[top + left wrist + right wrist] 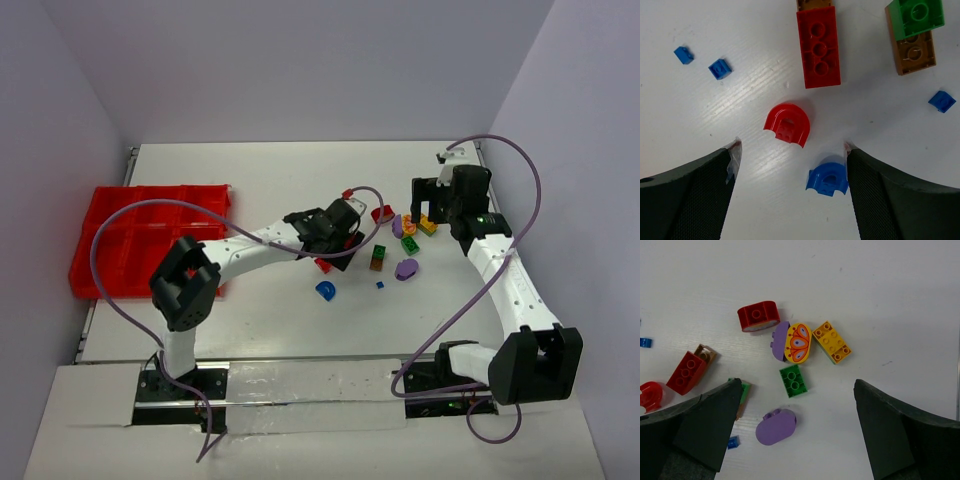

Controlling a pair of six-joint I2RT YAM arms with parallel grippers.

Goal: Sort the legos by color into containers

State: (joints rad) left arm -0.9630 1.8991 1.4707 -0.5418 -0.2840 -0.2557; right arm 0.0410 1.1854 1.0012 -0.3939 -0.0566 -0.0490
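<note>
The legos lie scattered on the white table. In the left wrist view a red arch (787, 123) sits just ahead of my open left gripper (791, 146), and a blue arch (828, 178) lies beside the right finger (880, 195). A red brick (818, 46) and a green brick on a brown one (914, 17) are farther ahead. My right gripper (797, 384) hangs open above a green brick (793, 380), a purple oval piece (775, 426), a yellow butterfly piece (798, 342) and a yellow brick (831, 342). The red containers (150, 240) stand at the left.
Tiny blue bits (720, 68) dot the table near the left gripper. A dark red rounded block (758, 315) lies behind the pile. The blue arch (326, 291) sits nearer the arms. Grey walls enclose the table (270, 180) on three sides.
</note>
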